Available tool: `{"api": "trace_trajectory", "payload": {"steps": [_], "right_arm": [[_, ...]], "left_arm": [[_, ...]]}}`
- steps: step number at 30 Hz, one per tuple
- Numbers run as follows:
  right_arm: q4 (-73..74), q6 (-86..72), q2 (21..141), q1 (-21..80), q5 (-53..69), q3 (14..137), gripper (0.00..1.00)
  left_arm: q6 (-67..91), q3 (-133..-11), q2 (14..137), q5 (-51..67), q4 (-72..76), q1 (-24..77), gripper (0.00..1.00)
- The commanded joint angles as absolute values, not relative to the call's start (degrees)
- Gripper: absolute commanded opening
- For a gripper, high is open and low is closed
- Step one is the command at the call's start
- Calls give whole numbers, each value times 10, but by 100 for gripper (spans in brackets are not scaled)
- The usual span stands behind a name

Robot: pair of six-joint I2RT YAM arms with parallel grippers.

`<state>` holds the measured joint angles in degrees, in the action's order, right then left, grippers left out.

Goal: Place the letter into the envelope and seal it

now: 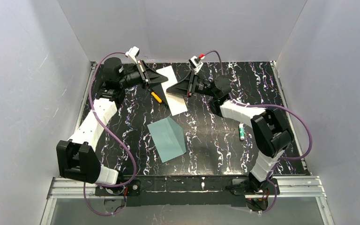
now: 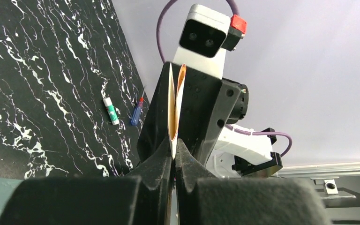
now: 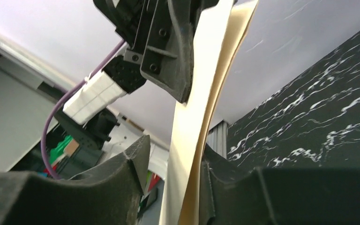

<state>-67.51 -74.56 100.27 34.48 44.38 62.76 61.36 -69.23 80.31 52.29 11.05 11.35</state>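
Observation:
The letter [image 1: 177,101] is held up at the back of the table, folded, looking white from above and cream in the wrist views. My left gripper [image 1: 164,78] is shut on it; in the left wrist view the folded edge [image 2: 174,112] is pinched between the pads at my left gripper [image 2: 174,157]. My right gripper [image 1: 170,89] meets it from the other side. Its jaws stand open around the letter [image 3: 201,117], which leans on one finger [image 3: 215,183], with a gap to the other. The teal envelope [image 1: 167,139] lies flat mid-table, nearer the arm bases.
A yellow-orange tool [image 1: 156,97] lies beside the letter. A green-and-white glue stick [image 1: 241,131] lies at the right, also visible as the glue stick [image 2: 111,111] next to a blue screwdriver [image 2: 136,113]. White walls enclose the black marbled table [image 1: 215,140].

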Motion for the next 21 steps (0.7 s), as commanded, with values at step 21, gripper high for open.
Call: {"api": "trace_trajectory", "payload": {"steps": [21], "right_arm": [[-764, -777, 1012, 367, 512, 613, 1]], "left_arm": [[586, -774, 836, 621, 126, 68, 0]]}}
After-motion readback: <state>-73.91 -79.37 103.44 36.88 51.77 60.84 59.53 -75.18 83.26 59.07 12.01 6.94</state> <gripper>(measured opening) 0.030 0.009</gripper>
